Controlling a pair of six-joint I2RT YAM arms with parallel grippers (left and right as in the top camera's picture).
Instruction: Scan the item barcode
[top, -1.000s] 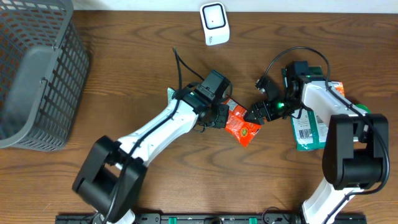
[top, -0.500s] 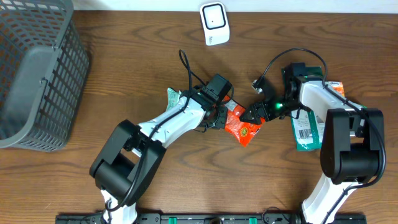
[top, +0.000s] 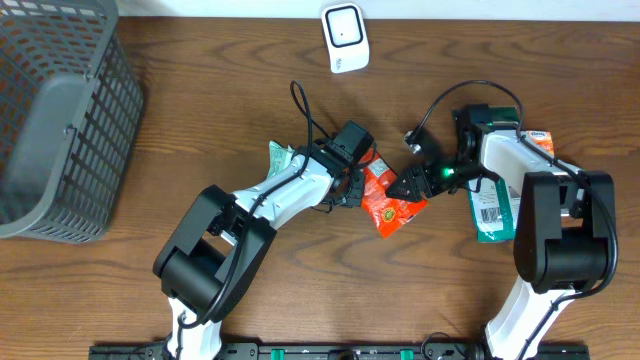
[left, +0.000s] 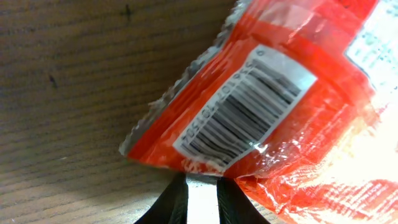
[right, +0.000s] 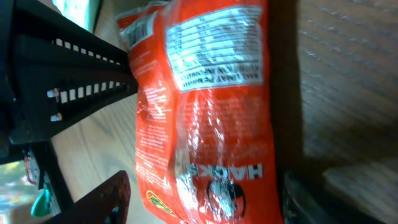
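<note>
An orange-red snack packet (top: 388, 195) hangs over the table's middle. My left gripper (top: 358, 178) is shut on its sealed edge, and in the left wrist view the two fingers (left: 176, 202) pinch that seam just below the white barcode label (left: 245, 109). From the right, my right gripper (top: 410, 187) stands open around the packet's other end. The right wrist view has the packet (right: 211, 124) between the jaws of the right gripper (right: 205, 199), its nutrition panel toward the camera, and a gap shows beside the left finger. A white scanner (top: 344, 38) stands at the table's back.
A grey mesh basket (top: 60, 120) fills the back left corner. A green packet with a barcode (top: 495, 205) lies under my right arm, and a small green wrapper (top: 280, 155) lies by my left arm. The left arm's black body (right: 62, 74) crosses the right wrist view.
The packet has swung to hang more lengthwise toward the table's front. My right jaws have narrowed around its end. The left grip has not changed.
</note>
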